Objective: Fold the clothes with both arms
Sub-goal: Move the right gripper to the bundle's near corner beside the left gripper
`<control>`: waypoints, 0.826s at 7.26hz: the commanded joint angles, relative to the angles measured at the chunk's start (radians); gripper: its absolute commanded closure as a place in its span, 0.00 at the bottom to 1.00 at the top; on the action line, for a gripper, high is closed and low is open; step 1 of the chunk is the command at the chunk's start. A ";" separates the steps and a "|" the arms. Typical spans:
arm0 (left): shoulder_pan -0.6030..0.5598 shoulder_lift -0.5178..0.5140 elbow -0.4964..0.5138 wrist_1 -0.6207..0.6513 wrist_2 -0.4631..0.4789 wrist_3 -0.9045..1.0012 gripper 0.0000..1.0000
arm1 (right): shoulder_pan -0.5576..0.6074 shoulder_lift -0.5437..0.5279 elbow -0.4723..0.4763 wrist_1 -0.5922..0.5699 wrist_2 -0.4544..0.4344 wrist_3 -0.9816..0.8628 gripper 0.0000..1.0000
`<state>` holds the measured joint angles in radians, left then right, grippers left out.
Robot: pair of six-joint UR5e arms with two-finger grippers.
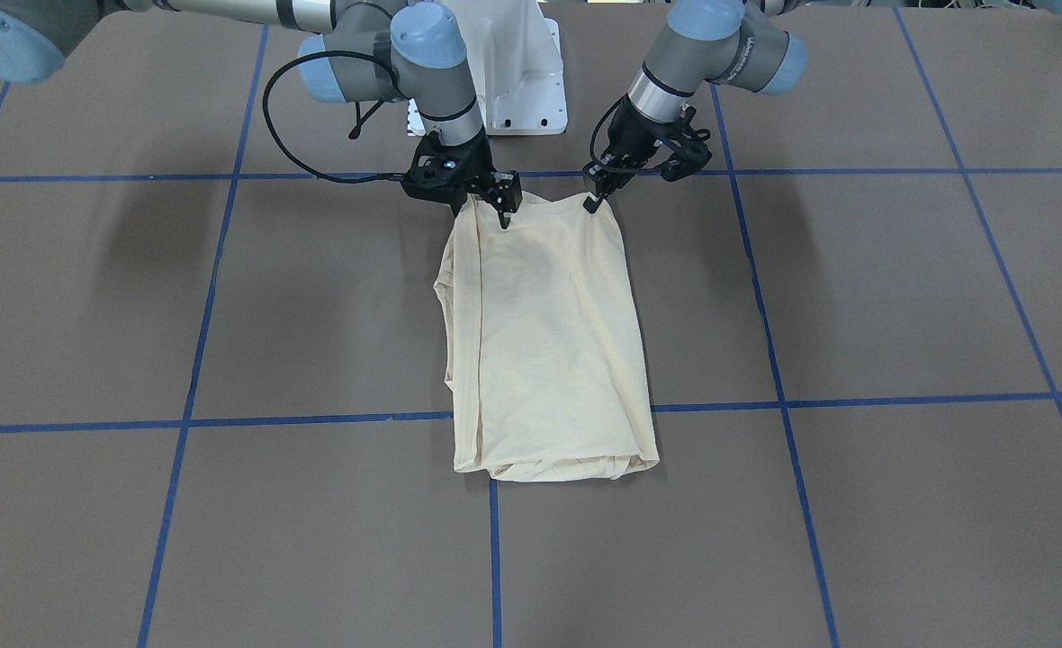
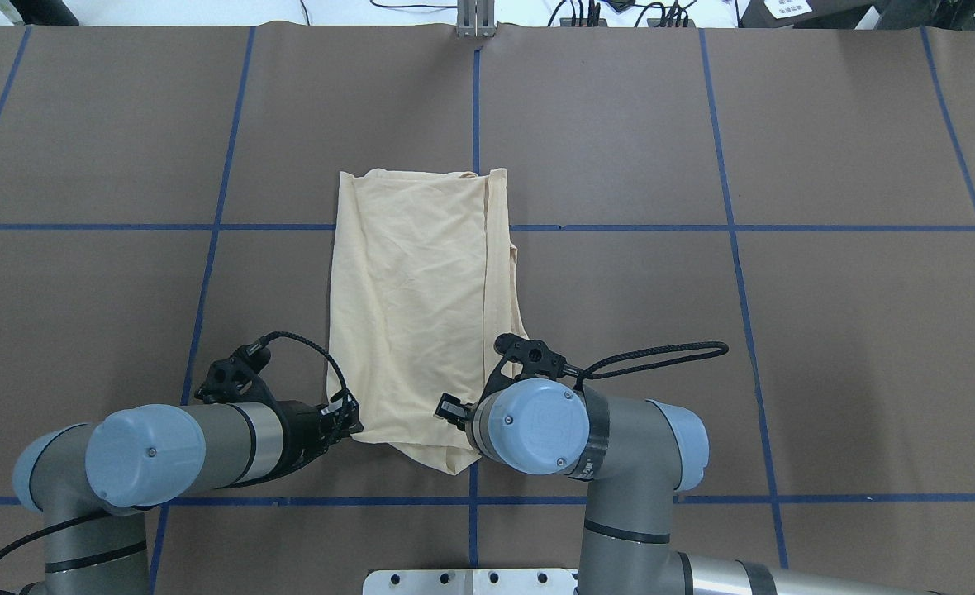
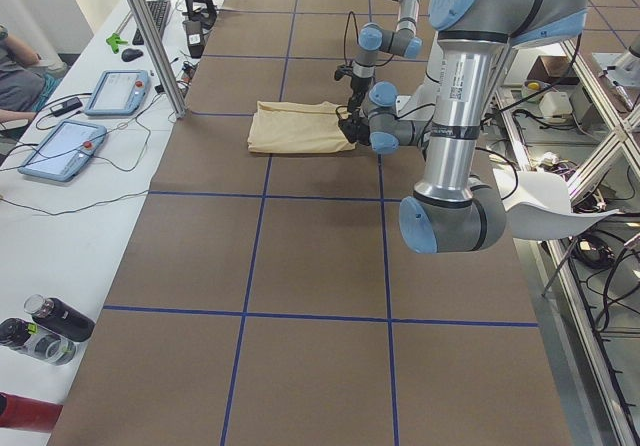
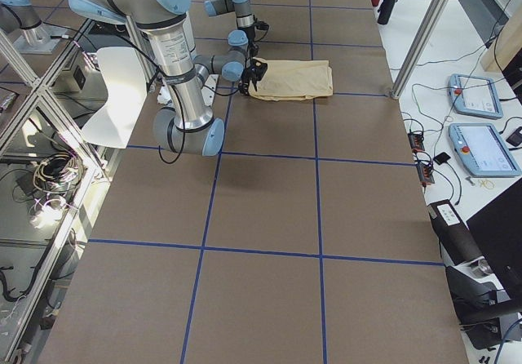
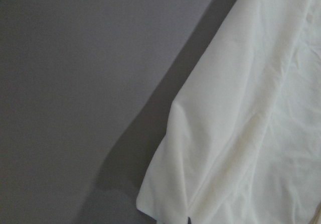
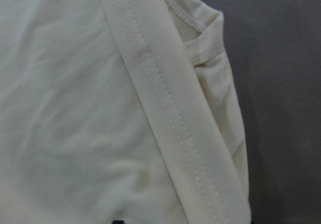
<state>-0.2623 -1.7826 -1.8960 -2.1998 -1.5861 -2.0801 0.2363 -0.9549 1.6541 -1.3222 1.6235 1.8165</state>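
Grips the T-shirt (image 1: 544,342) along its robot-side edge with one pincer: left gripper (image 1: 591,203) nipped shut on one corner, right gripper (image 1: 503,216) still open and closing on the other, as far as the front view lets on. Cannot confirm the right one from overhead, where the arm covers it. Fills both wrist cameras with pale cloth at close range. Throws a shadow under the left-hand corner, so reads as raised a little off the table (image 1: 855,297). Lies otherwise flat as a long narrow rectangle at mid-table, running away from the robot and across a blue tape line (image 1: 855,400). Shows no sleeves spread out and no print, so looks already turned in along its length. Leaves a stitched hem band (image 6: 148,83) and some bunched layers poking out on the right-arm side. Counts, by this, the lengthwise folds as done. Leaves the crosswise fold: held edge carried over to the far edge, perhaps twice. Needs both corners kept level, or risks a skewed stack in such thin fabric.
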 commanded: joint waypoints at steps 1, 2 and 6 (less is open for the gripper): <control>0.000 0.000 0.000 0.000 0.000 0.000 1.00 | 0.012 0.011 -0.010 -0.011 0.010 -0.002 0.46; 0.000 0.000 0.000 0.000 0.000 0.000 1.00 | 0.014 0.008 -0.010 -0.011 0.010 -0.002 0.50; 0.000 0.000 0.000 0.000 0.000 0.000 1.00 | 0.037 -0.030 0.041 -0.011 0.062 -0.003 0.49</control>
<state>-0.2618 -1.7827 -1.8960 -2.1997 -1.5861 -2.0801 0.2676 -0.9678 1.6759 -1.3325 1.6727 1.8132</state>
